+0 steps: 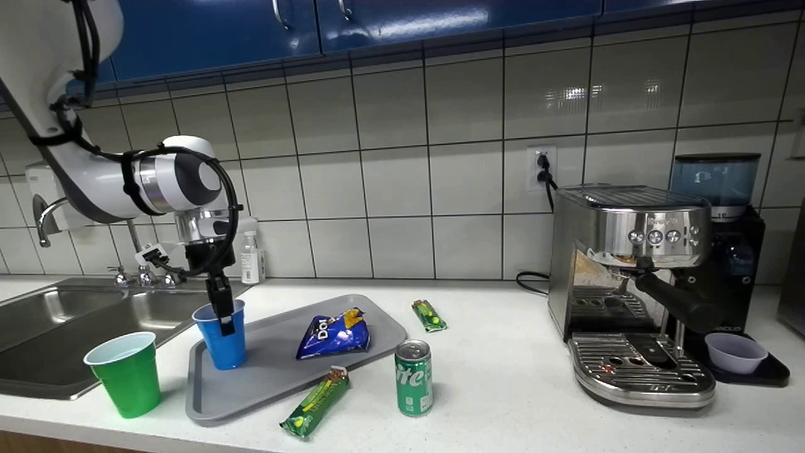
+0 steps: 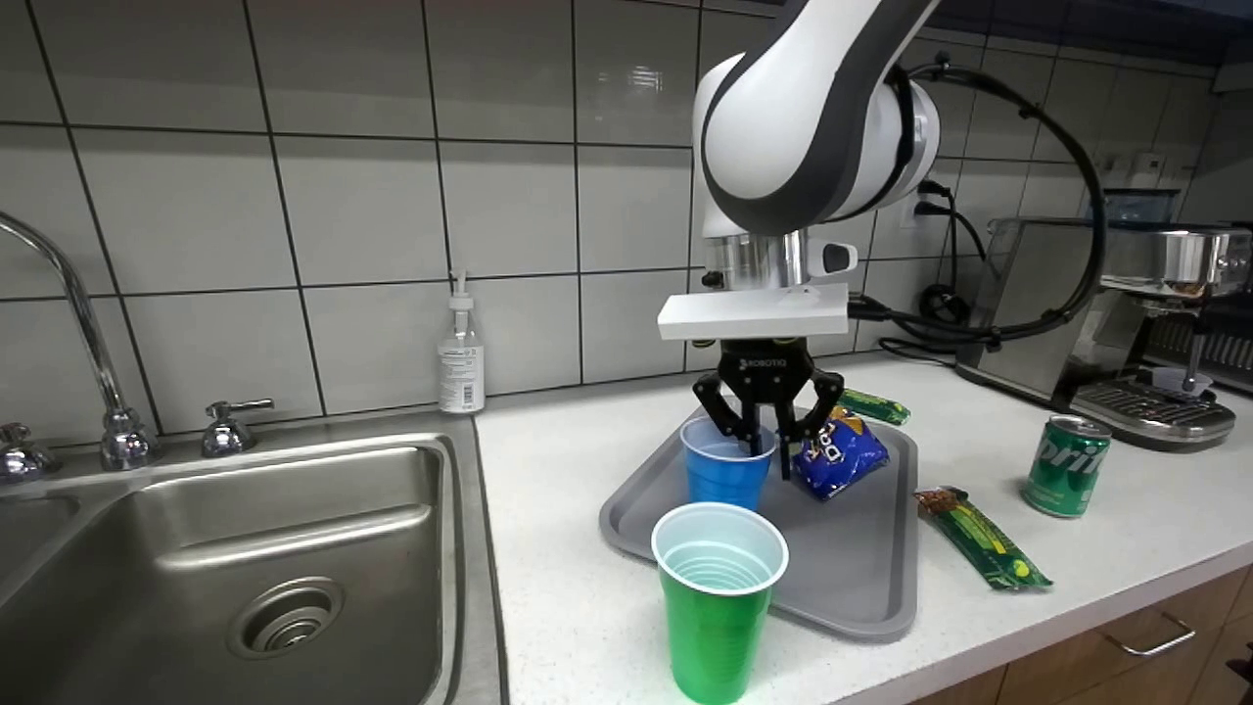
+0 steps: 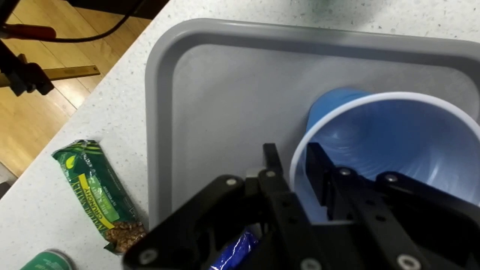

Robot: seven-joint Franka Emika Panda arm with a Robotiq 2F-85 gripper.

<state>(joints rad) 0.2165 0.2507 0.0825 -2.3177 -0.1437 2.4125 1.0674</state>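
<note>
A blue plastic cup (image 1: 227, 352) stands upright on a grey tray (image 2: 842, 558), visible in all views. My gripper (image 3: 292, 150) points down over the cup's rim. In the wrist view one of its fingers (image 3: 318, 165) is inside the cup (image 3: 405, 127) and the opposite one is outside, above the tray (image 3: 232, 108). The pale rim runs through the gap, with some space showing on each side, so the jaws stand partly open. A blue chip bag (image 2: 844, 455) lies on the tray beside the gripper (image 2: 770, 464), partly hidden by the fingers in the wrist view.
A green cup (image 2: 719, 627) stands on the counter between tray and sink (image 2: 294, 529). A granola bar (image 1: 317, 402) and a green can (image 1: 414, 380) sit near the tray, another bar (image 1: 429, 316) behind it. A coffee machine (image 1: 635, 233) stands farther along; a soap bottle (image 2: 460, 367) by the wall.
</note>
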